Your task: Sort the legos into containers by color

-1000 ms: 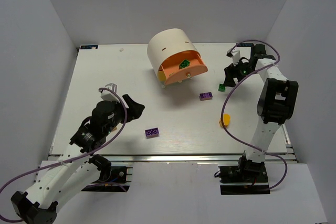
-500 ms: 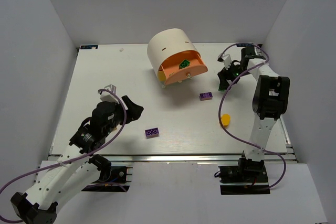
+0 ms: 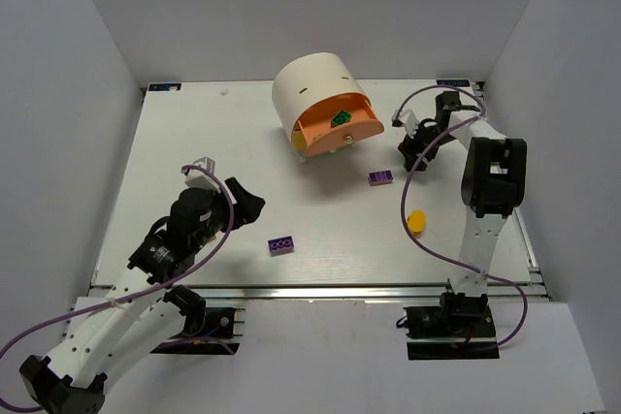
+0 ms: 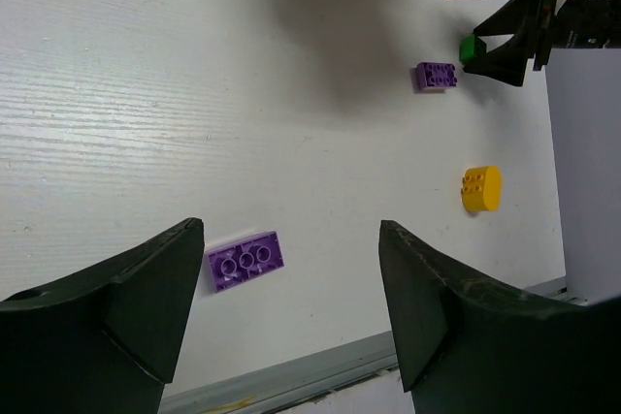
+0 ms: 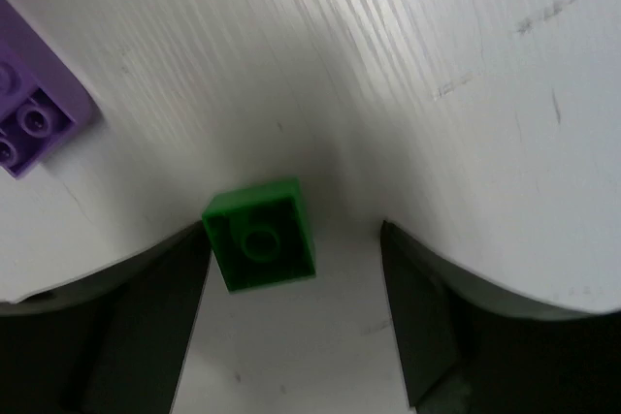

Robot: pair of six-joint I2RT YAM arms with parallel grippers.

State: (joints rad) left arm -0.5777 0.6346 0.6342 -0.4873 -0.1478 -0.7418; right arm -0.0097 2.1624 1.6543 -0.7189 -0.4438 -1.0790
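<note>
Tally: two purple legos [image 3: 379, 177] [image 3: 281, 244], one yellow lego [image 3: 416, 221], two green legos [image 3: 342, 117] [image 5: 259, 235]. One green sits in peach drawer [image 3: 354, 132]; other straddled by right fingers [image 5: 146, 336], spread. Left fingers [image 4: 136, 298] wide apart, empty.

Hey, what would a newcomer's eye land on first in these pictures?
The cream cabinet at the far middle of the table, with its peach-orange drawer open and a green lego inside. To its right, the right gripper brackets a second green lego between open fingers. A purple lego and a yellow lego lie loose nearby on the white table.
</note>
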